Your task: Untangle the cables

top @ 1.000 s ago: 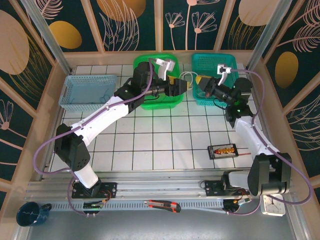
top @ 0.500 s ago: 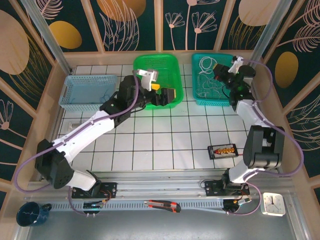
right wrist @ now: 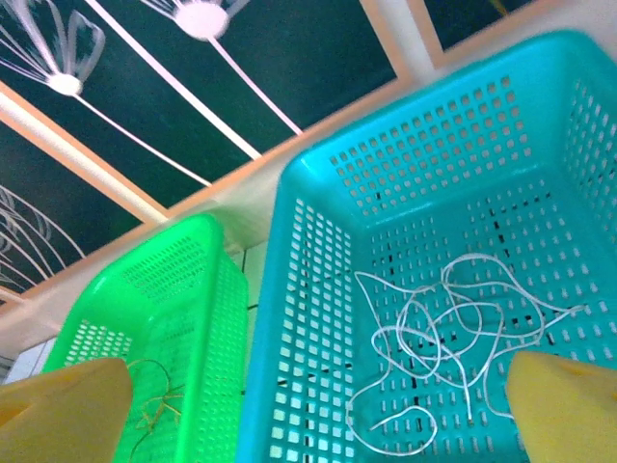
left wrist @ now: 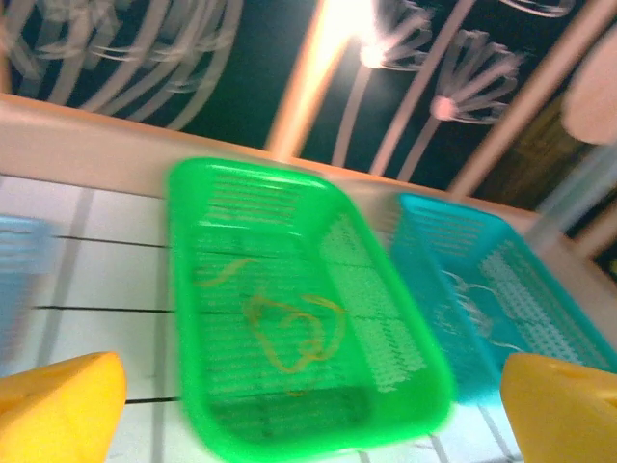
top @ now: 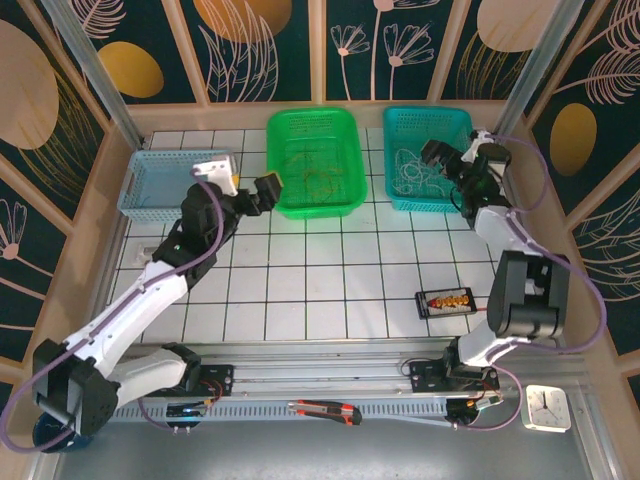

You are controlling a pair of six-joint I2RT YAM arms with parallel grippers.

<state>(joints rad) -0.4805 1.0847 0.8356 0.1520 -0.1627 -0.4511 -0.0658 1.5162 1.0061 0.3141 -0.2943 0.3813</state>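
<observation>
The left tool point(top: 254, 189) and right tool point(top: 437, 160) are held open, empty; the whitish cable point(right wrist: 453, 328) could be knotted tighter if one loop is yanked.

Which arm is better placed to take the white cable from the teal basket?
Right. The right gripper, open, hangs over the teal basket, and its wrist view has the white cable straight ahead. The left gripper is beside the green basket, farther away.
</observation>
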